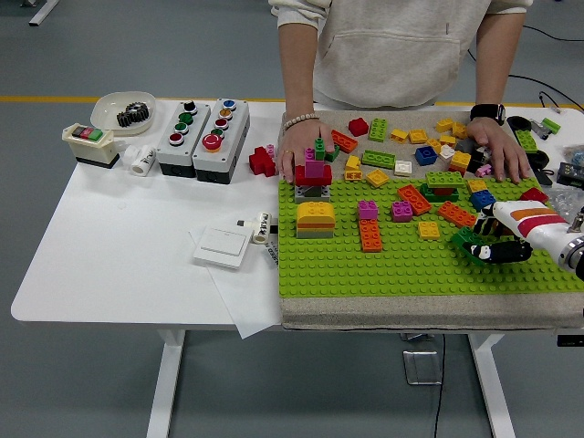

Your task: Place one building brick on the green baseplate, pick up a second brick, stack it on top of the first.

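Note:
The green baseplate (365,274) lies on a grey mat, with several small stacks on it: a yellow dome on a grey block (316,219), an orange brick (371,235) and a magenta brick (368,209). Loose bricks are scattered over the back of the mat (401,137). My right hand (488,246) comes in from the right edge, its black fingers curled around a dark green brick (462,240) that sits tilted just above the plate's right part. A person leans over the far side, one hand (297,157) by the red-and-magenta stack (314,175), the other hand (500,148) resting on the loose bricks.
Left of the mat stand two grey button boxes (203,137), a white bowl with a gear (122,110), a small switch box (88,142), a red piece (262,161) and a white wall switch (222,246) on paper. Small parts lie at the table's far right (547,128).

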